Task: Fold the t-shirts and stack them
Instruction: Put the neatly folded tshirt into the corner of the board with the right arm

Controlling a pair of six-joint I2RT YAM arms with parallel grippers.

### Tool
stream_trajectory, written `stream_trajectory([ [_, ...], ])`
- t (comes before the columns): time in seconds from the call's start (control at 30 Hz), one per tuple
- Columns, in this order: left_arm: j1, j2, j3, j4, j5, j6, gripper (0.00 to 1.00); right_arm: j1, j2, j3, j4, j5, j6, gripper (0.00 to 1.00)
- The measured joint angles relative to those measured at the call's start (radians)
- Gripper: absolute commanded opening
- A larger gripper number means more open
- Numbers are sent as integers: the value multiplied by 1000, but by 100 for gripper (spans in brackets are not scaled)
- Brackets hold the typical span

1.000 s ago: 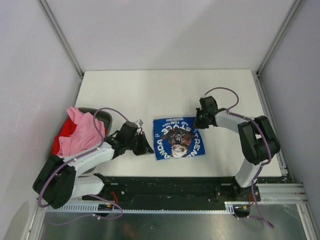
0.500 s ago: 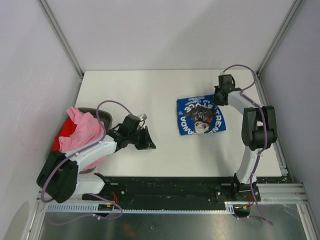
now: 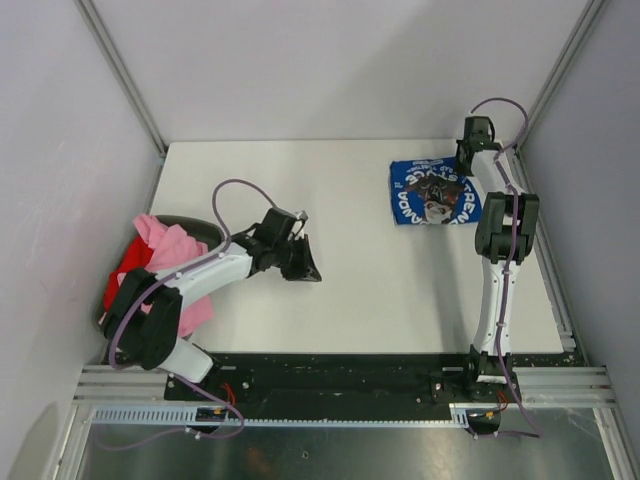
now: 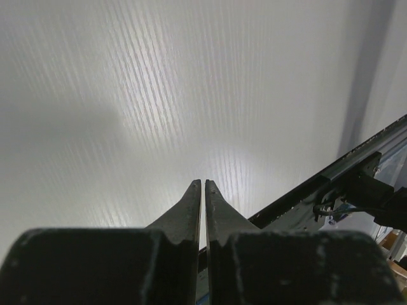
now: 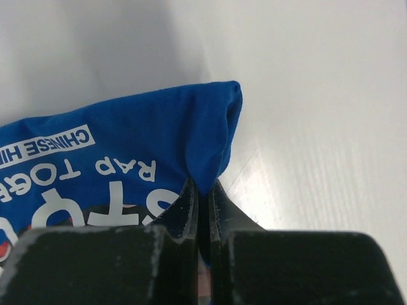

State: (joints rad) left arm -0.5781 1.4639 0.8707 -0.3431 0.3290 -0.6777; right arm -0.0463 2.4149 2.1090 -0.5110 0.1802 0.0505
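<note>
Across the table (image 3: 330,200) your right gripper (image 5: 202,189), jaws pinching the blue shirt (image 5: 127,146), dragged it aside for stacking; left gripper (image 4: 203,185) clenched empty.

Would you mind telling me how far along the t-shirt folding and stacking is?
Done: the blue t-shirt lies folded at the far right corner of the table. In hand: the right gripper has its jaws shut on that shirt's edge; the left gripper is shut and empty over bare table. Left: the pink t-shirt and red t-shirt sit crumpled in the dark bin at the left, nothing stacked.
</note>
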Motion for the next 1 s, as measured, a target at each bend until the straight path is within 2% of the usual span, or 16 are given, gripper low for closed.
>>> stream_trajectory([
  [0.13,4,67,55,-12,8,7,8,-44,78,108,-23,4,-16,0],
  [0.43,6,168,146,-19,22,9,7,-105,136,200,-13,66,-26,0],
  [0.7,15,206,179,-34,26,24,7,-115,151,225,95,105,-66,0],
  [1.0,32,222,186,-42,26,33,7,-108,164,222,247,69,-210,0],
])
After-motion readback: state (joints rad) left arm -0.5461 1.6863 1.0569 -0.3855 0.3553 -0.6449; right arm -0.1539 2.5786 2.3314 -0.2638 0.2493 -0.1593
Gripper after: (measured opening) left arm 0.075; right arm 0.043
